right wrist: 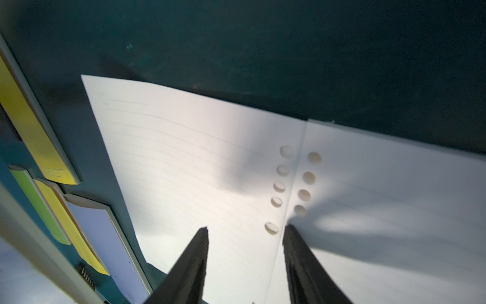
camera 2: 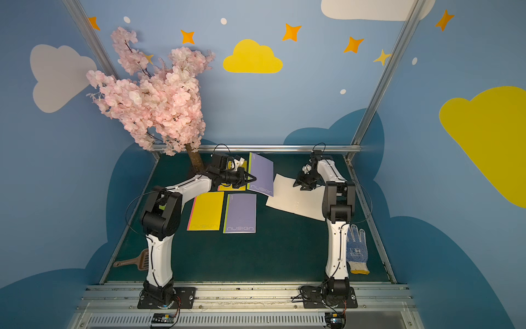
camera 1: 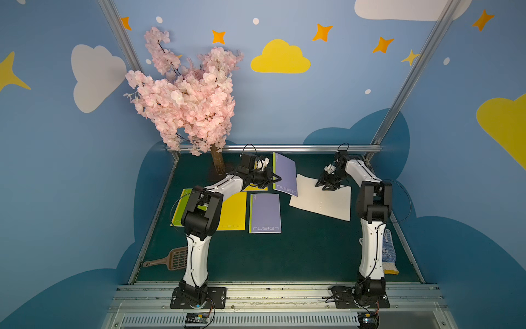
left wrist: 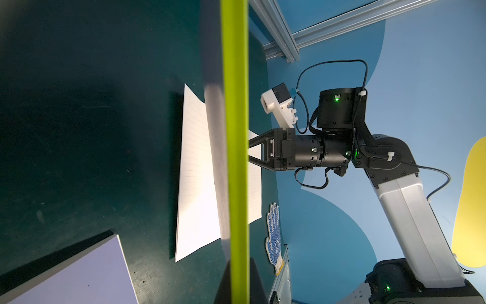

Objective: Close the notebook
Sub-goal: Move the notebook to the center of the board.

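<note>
Cover edge, green, crosses the left wrist view; the left claw pinches it and holds it near upright. Notebook lies open at 2 o'clock on the desk. Right claw, spread, rests on the pages.

Recommendation: clear the right claw, then swing the cover toward 3 o'clock.

Hidden: the hinge where the cover meets the pages. Grip depth is too small to judge.

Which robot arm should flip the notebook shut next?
Probably left: the left gripper is shut on the raised purple cover beside the white pages. The right gripper is open over those pages, gripping nothing.
</note>
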{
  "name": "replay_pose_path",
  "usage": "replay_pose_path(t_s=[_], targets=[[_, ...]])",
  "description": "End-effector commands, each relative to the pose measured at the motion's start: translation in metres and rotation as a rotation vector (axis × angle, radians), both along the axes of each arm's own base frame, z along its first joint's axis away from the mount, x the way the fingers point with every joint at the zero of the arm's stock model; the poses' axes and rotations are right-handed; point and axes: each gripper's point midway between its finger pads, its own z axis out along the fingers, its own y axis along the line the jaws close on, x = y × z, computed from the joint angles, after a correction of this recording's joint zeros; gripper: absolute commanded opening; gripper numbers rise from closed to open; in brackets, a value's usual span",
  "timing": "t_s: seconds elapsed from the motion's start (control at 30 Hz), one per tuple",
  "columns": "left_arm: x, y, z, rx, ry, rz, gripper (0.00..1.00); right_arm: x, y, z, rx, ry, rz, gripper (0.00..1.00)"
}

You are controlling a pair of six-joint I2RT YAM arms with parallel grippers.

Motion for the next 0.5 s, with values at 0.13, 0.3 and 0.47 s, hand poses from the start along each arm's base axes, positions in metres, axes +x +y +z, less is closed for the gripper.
replay_pose_path(t_s=[0.13,0.3,0.47], targets=[[-0.0007,-0.0005,0.0282,-0.04,-0.076,-0.02,0.03,-0.0165,-0.0166,-0.0302,-0.041,0.108,-0.024,0.49],[-0.0008,-0.0004,0.0283,-0.042,-0.074,-0.02,0.03,-0.0198,-0.0136,-0.0326,-0.026,0.119,0.001,0.49],[-0.0008,-0.0003,0.0281,-0.044,-0.073,-0.02,0.03,-0.0244,-0.0131,-0.0326,-0.039,0.138,0.026,0.49]])
